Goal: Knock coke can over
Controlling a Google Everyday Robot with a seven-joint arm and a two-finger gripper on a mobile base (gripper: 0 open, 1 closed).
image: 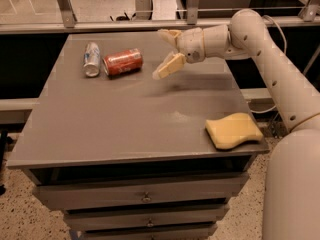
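The coke can point(123, 62), red with white lettering, lies on its side at the back left of the grey table point(125, 119). Its left end touches or nearly touches the silver and blue can point(91, 59), which stands upright. My gripper point(165, 52) hovers above the table just right of the coke can, apart from it. Its fingers are spread open and hold nothing. One finger point(170, 65) points down-left toward the can, the other point(169, 35) sits higher and farther back.
A yellow sponge point(233, 130) lies near the table's front right corner. A metal rail point(150, 25) runs behind the table's back edge. Drawers point(145, 198) are under the tabletop. My arm point(270, 59) reaches in from the right.
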